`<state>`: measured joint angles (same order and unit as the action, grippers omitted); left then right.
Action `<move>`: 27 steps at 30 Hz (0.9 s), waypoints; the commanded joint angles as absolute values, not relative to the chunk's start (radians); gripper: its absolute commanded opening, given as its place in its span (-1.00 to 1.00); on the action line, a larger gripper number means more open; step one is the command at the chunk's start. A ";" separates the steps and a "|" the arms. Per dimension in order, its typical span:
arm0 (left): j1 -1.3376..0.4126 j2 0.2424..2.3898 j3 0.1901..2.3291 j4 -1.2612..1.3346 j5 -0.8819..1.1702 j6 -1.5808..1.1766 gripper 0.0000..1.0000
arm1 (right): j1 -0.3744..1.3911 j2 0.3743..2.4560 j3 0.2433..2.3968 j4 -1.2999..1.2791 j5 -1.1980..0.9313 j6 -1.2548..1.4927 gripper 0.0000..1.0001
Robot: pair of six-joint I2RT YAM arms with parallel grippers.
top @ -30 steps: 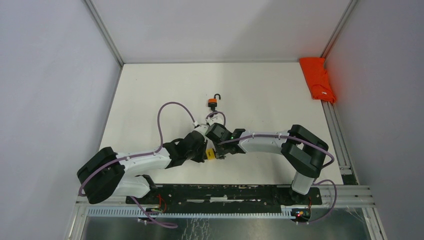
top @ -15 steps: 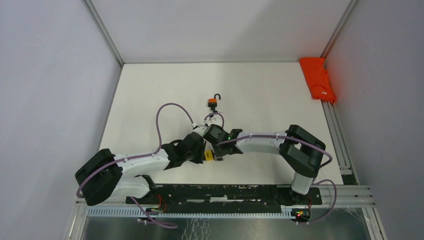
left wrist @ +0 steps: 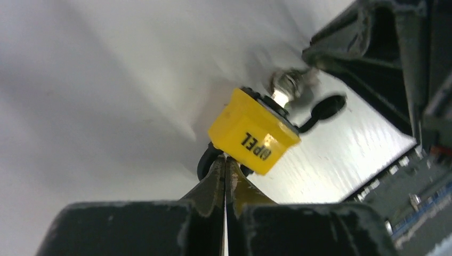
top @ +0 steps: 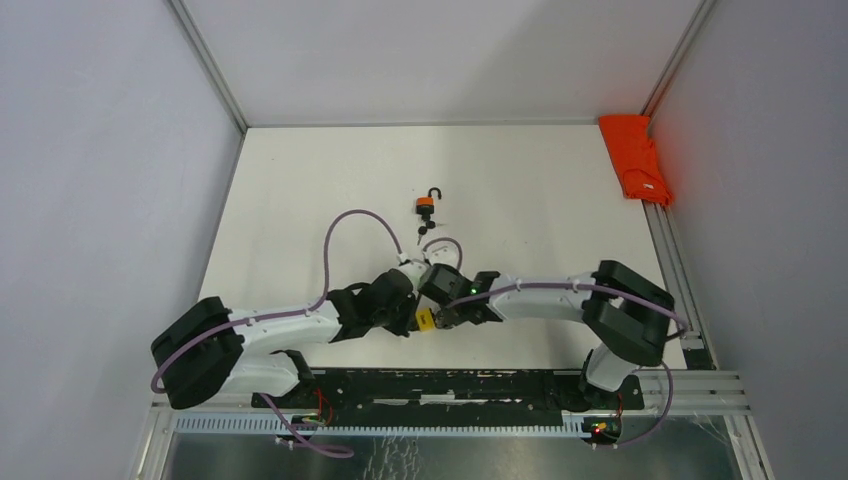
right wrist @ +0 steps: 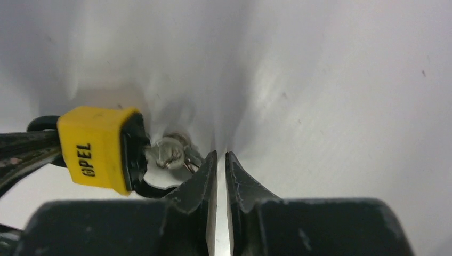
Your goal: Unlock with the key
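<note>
left jaws pinch shackle of yellow padlock [left wrist: 253,136]; right jaws narrowly parted beside key [right wrist: 169,151]

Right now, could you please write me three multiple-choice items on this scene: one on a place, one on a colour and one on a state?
1. Where is the orange lock?
A. on the table
B. in a box
C. on a shelf

2. What colour is the held lock?
A. blue
B. yellow
C. green

3. The left claw is:
A. wide open
B. shut on the shackle
C. holding nothing

Key:
1 A, it lies on the white table in the top view.
2 B, the wrist views show a yellow body.
3 B, its fingers meet on the black shackle.
</note>
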<state>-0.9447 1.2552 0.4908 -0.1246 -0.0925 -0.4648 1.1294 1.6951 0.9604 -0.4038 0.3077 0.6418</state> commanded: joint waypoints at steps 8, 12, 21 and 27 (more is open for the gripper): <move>-0.918 1.341 0.649 0.012 -0.121 -0.432 -0.96 | 1.165 1.079 0.505 -0.011 0.034 0.472 -0.67; -0.918 1.375 0.681 -0.021 -0.132 -0.432 -0.96 | 1.025 0.948 0.373 0.114 -0.109 0.498 -0.60; -0.920 1.380 0.753 -0.151 -0.150 -0.468 -0.96 | 0.846 0.944 0.196 0.319 -0.373 0.566 -0.43; -0.920 1.248 0.786 -0.298 -0.191 -0.505 -0.96 | 0.801 1.038 0.071 0.641 -0.504 0.696 -0.47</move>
<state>-0.9176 1.3514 0.7284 -0.2054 -0.1482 -0.4377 0.8261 0.9833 0.1215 0.3382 -0.3645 0.5926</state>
